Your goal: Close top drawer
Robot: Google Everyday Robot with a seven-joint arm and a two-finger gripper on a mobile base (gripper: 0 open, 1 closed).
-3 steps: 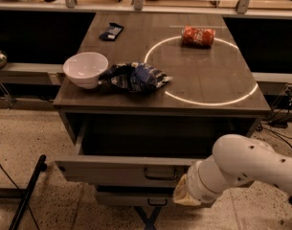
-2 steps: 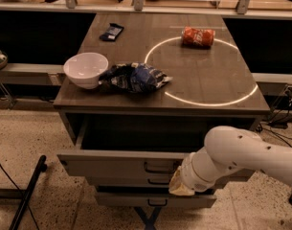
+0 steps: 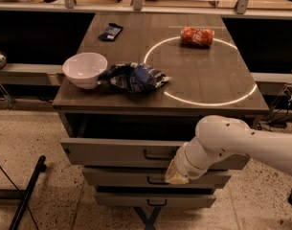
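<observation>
Watch the contact height first. The end effector (image 3: 175, 175) sits low against the cabinet's near face, at the bottom edge of the top drawer (image 3: 112, 152) and overlapping the second drawer front (image 3: 121, 177) below it. If you drive forward from here, I judge it could slide off the lower lip and push the wrong front, or wedge in the seam between the two. It is also just right of the bail handle (image 3: 156, 154). A push that drifts left may catch that handle, and a push held off-centre may rack the drawer on its runners so it binds before it seats. A hard shove carries a further risk: the red can (image 3: 196, 36) lies on its side at the far right of the tabletop (image 3: 207, 87) and could roll, and the white bowl (image 3: 84, 69) stands close to the near left edge.

The top drawer is pulled out toward you, with a dark gap showing between its front and the tabletop's edge, so the closing is not yet done.

The white arm (image 3: 241, 140) comes in from the right, bends downward at the wrist and points left and down at the drawer fronts. You cannot tell whether the end effector is set wide or narrow.
</observation>
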